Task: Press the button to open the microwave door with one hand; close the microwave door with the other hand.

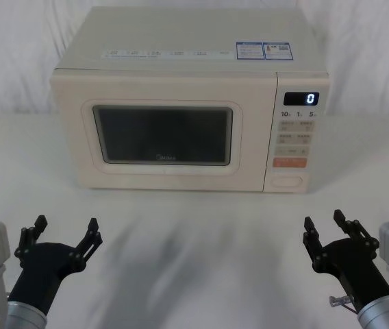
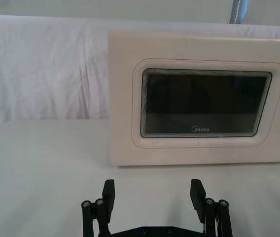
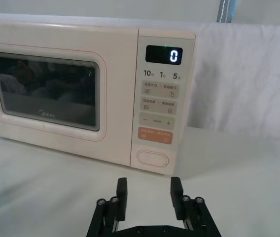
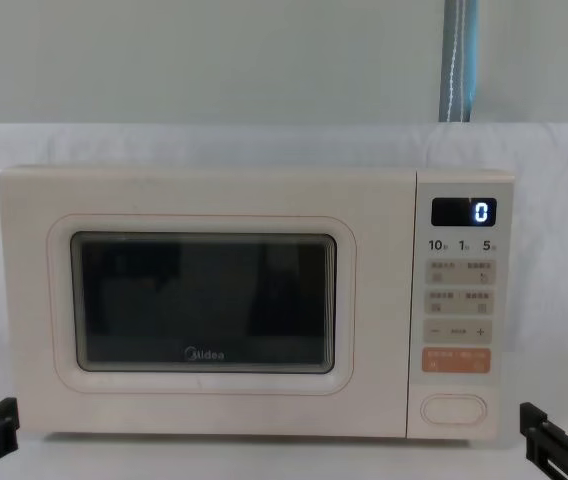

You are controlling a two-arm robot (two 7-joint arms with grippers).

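The microwave door (image 1: 164, 133) sits shut on the microwave (image 1: 187, 62). In front of the microwave, well apart from it, the left gripper (image 1: 66, 229) and right gripper (image 1: 323, 225) both hover wide open and empty, the right one nearer the button (image 1: 288, 181).

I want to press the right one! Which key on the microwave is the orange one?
The orange rectangular key sits just above the wide cream unmarked button at the panel's bottom. All the other keys are cream or pale with grey labels.

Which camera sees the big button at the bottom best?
The right wrist view: the button looks biggest there, straight ahead of the open right gripper. The chest view shows it smaller but clear, the head view tiny, and the left wrist view just its edge.
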